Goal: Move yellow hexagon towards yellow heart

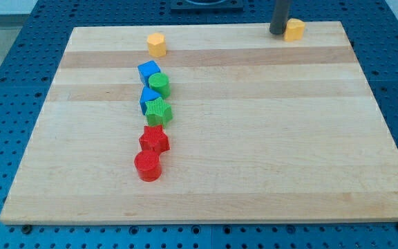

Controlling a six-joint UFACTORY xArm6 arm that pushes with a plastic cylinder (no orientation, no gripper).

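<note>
The yellow heart (296, 30) sits at the top right edge of the wooden board (268, 138). My tip (278, 33) is right beside it on its left side, touching or nearly touching it; the dark rod hides part of the block's left edge. The yellow hexagon (157, 44) lies far to the view's left of the heart, near the board's top edge.
A column of blocks runs down from below the hexagon: a blue cube (148, 70), a green cylinder (160, 85), a second blue block (148, 99), a green star (159, 111), a red star (154, 139) and a red cylinder (147, 166).
</note>
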